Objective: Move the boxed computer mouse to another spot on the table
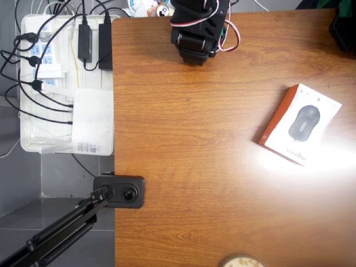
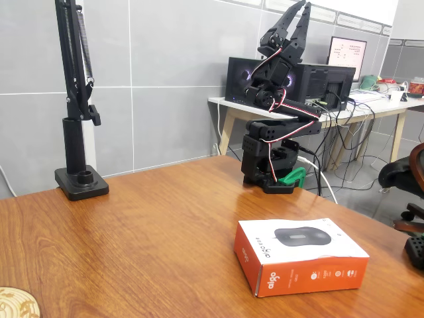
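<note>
The boxed computer mouse (image 1: pixel 301 124) lies flat on the table (image 1: pixel 189 167) at the right side in the overhead view, white with a dark mouse pictured on top and an orange-red edge. In the fixed view the boxed computer mouse (image 2: pixel 299 255) sits in front of the arm, orange side facing the camera. My black arm (image 1: pixel 197 28) is folded at the table's far edge. Its gripper (image 2: pixel 299 13) points straight up, well above and behind the box, fingers a little apart and holding nothing.
A white tray (image 1: pixel 33 139) of power strips and cables, with a plain white box (image 1: pixel 92 119), stands off the table's left edge. A black clamp stand (image 1: pixel 119 192) (image 2: pixel 79 179) grips that edge. A round wooden coaster (image 1: pixel 242 261) lies at the near edge.
</note>
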You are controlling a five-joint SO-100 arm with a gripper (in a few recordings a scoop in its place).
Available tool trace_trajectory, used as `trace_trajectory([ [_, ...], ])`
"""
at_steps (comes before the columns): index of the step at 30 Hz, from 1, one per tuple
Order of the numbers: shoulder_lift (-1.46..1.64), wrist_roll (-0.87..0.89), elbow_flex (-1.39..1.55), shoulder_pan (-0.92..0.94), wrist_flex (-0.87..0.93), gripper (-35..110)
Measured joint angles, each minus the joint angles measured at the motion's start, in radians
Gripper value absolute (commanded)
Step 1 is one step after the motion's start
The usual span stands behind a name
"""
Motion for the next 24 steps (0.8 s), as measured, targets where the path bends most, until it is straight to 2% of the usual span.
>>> trace_trajectory([
  [24, 0.0, 0.009, 0.0, 0.0, 0.0, 0],
])
